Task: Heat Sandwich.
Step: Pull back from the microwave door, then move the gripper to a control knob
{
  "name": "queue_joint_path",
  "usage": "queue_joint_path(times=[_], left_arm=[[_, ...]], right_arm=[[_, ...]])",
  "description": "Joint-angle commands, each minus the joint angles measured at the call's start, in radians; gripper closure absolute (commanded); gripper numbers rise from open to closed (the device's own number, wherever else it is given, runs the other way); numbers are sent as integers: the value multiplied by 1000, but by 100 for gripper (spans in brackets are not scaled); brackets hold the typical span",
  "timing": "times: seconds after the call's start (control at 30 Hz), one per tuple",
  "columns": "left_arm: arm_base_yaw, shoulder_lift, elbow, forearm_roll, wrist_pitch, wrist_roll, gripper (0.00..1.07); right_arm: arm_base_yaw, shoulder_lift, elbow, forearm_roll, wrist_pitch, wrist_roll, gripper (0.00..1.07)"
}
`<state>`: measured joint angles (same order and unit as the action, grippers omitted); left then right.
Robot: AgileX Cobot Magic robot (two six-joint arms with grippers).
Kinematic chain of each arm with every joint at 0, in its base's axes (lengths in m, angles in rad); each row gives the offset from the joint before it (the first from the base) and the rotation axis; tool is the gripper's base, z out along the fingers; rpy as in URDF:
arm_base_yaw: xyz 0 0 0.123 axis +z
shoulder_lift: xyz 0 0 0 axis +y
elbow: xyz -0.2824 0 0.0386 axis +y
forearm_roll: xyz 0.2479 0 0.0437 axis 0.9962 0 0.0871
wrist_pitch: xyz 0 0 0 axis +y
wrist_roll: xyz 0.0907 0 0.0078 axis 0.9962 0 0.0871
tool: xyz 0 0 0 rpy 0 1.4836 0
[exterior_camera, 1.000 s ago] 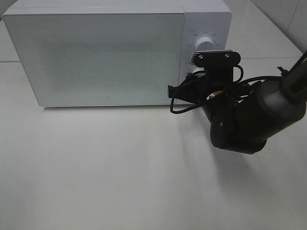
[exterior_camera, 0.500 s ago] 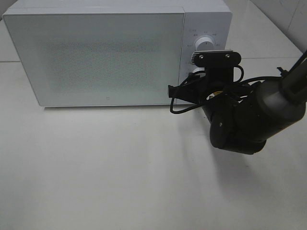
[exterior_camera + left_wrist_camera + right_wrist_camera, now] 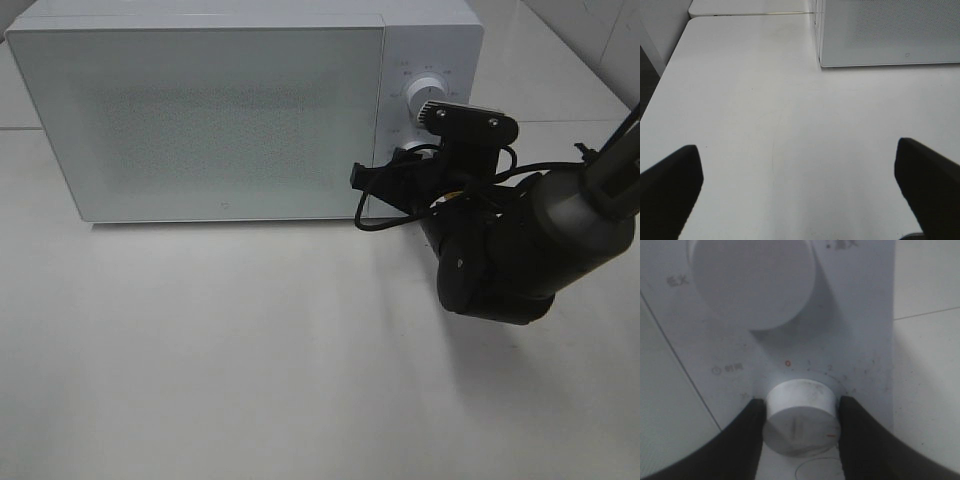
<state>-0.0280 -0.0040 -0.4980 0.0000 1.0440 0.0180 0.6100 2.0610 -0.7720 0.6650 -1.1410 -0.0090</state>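
- One white table [image 3: 200,350] carries everything.
- Microwave [image 3: 200,110] stands at its back, door closed.
- Right gripper [image 3: 800,415] is at the control panel, jaws pressed on both sides of the lower knob [image 3: 799,424].
- Left gripper [image 3: 797,165] hangs over bare table, jaws wide, holding nothing.
- Sandwich: in no view, so its place, long axis and heading cannot be told.

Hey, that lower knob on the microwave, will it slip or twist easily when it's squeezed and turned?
The lower knob looks smooth, round hard plastic, so the right gripper pinching its sides may slip somewhat. It seems rigid, unlikely to deform. The microwave looks boxy and broad-based, so it probably won't tip.
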Motion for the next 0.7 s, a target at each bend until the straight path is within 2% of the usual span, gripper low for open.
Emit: queue_joint_path(times=[0.03, 0.1, 0.5, 0.6, 0.7], left_arm=[[6, -27, 3, -8, -15, -1, 5], [6, -27, 3, -8, -15, -1, 5], [6, -27, 3, -8, -15, -1, 5], [6, -27, 3, -8, -15, -1, 5], [6, -27, 3, -8, -15, -1, 5]], right_arm=[[-5, -10, -8, -33, -102, 158, 91], [-5, -10, -8, -33, -110, 295, 91], [-5, -10, -8, -32, -128, 775, 90], [-5, -10, -7, -29, -128, 970, 90], [-5, -10, -7, -28, -128, 1050, 90]])
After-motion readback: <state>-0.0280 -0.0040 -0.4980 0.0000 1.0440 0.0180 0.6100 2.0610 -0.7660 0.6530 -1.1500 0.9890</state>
